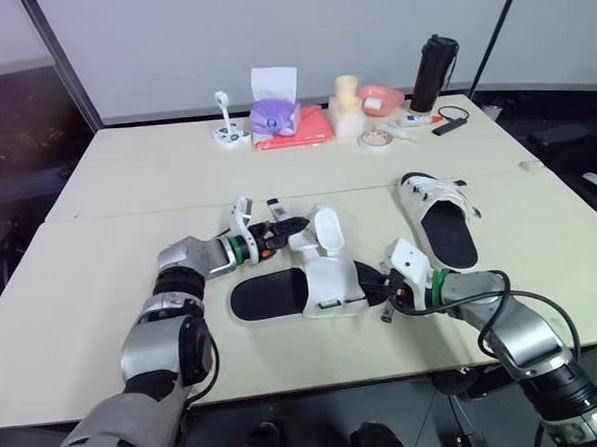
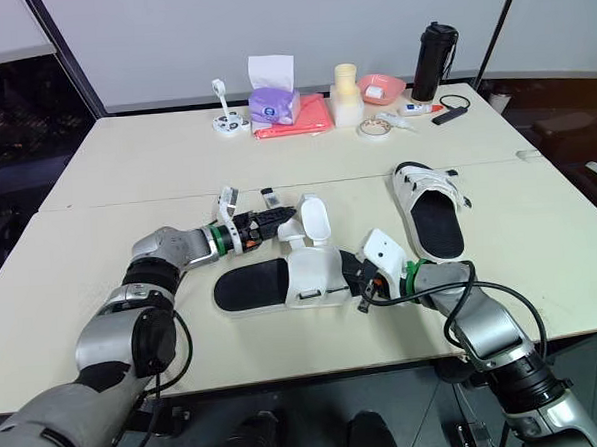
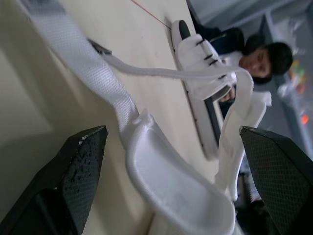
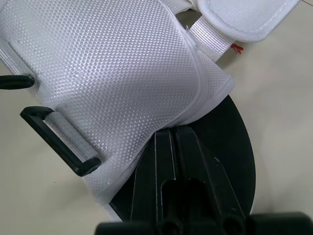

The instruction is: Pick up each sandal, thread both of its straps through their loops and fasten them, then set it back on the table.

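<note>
The near sandal (image 1: 282,294) lies on its sole at the middle of the table (image 1: 127,192), towards six o'clock, black footbed up and its straps undone. One white strap flap (image 1: 326,229) stands up at the sandal's twelve o'clock side. The left gripper (image 1: 291,229) sits at that flap from the nine o'clock side, its jaws released and spread wide, with the strap between them but not pinched. The right gripper (image 4: 170,134) comes in from three o'clock with its fingers clenched together over the black sole, tips at the hem of the white upper, near a black buckle loop (image 4: 58,142). The second sandal (image 1: 440,216) rests apart at two o'clock.
</note>
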Controlling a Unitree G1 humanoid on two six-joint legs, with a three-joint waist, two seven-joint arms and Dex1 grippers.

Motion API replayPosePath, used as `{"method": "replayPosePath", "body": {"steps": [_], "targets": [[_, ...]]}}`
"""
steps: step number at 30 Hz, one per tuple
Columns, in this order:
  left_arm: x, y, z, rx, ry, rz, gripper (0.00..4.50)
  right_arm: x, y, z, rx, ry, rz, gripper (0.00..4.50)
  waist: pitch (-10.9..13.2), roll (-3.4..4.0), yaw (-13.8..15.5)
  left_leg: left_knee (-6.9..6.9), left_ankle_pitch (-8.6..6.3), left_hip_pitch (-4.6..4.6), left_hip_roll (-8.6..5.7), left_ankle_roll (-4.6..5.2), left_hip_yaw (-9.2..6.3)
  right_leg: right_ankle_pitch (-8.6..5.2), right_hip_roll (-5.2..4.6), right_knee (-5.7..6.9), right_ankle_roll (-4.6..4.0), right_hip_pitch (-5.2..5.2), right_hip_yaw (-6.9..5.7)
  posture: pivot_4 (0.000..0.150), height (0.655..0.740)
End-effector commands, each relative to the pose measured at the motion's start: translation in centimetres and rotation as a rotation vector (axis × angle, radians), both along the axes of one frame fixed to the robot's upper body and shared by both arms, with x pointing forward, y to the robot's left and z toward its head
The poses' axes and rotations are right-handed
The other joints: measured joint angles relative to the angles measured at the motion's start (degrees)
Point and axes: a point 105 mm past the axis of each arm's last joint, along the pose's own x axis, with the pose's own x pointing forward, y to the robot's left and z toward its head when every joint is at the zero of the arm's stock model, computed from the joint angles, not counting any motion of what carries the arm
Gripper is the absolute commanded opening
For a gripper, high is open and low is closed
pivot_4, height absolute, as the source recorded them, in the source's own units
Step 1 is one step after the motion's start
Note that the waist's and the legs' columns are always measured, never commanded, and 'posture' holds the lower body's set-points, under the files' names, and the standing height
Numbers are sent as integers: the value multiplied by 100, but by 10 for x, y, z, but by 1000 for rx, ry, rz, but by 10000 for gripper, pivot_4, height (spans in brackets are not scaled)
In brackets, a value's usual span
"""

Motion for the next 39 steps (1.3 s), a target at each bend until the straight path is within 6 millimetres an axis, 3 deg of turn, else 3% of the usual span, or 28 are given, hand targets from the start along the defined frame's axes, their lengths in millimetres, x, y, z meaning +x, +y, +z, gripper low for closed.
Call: {"method": "replayPosePath", "body": {"steps": [1,9,10,11,18,19,25,29,32,35,39], "targets": [[8,-4,9,-54,10,57,45000,-3,3,-4,-9,16,6,366,-1,0,7,0,0,0,0,0,0,0,0,0,0,0,0,1500,7400],[18,0,7,-78,16,166,45000,-5,2,-5,-11,14,-3,366,-14,-3,16,1,0,3,0,-1,0,1,-1,0,-1,4,0,1500,7400],[19,1,7,-86,16,173,39744,-5,2,-4,-11,14,-4,0,-14,-3,16,1,0,3,0,-1,1,1,-1,0,-1,4,1,1500,7400],[20,1,8,-92,16,182,37724,-5,2,-4,-11,14,-4,0,-14,-3,16,1,0,3,0,-2,1,1,-1,0,-1,3,1,1500,7400],[27,4,17,-173,14,242,1799,-6,2,-5,-15,12,-5,0,-14,-3,16,-2,0,1,-1,-2,1,1,-2,-1,-1,1,2,1500,7400],[27,3,20,-193,14,240,396,-6,2,-5,-15,12,-6,0,-13,-3,17,-1,0,2,-1,-2,1,1,-2,-1,-1,2,2,1500,7400],[26,-3,32,-251,-18,203,396,-4,3,-3,-13,5,-9,0,-13,-3,15,-2,0,1,-1,-2,2,1,-1,-1,-1,1,2,1500,7400],[18,-9,56,-227,-224,82,396,-4,4,-2,-13,0,-9,0,-13,-3,13,-2,0,0,-2,-2,3,1,-1,-1,-1,1,1,1500,7400],[-5,-15,73,-168,-490,-96,396,-4,4,-2,-14,-2,-9,0,-14,-2,9,-3,0,0,-2,-3,4,1,-1,-1,-1,-1,2,1500,7400],[-20,-16,77,-147,-607,-178,396,-3,4,-2,-17,-2,-8,0,-15,0,11,-8,1,1,1,-4,7,1,-1,-2,-3,-1,8,1500,7400],[-53,-18,63,-19,-798,-356,396,-3,3,-2,-20,-4,-8,0,-15,0,12,-9,1,2,2,-4,6,2,-1,-4,-4,-2,12,1500,7400]]}}
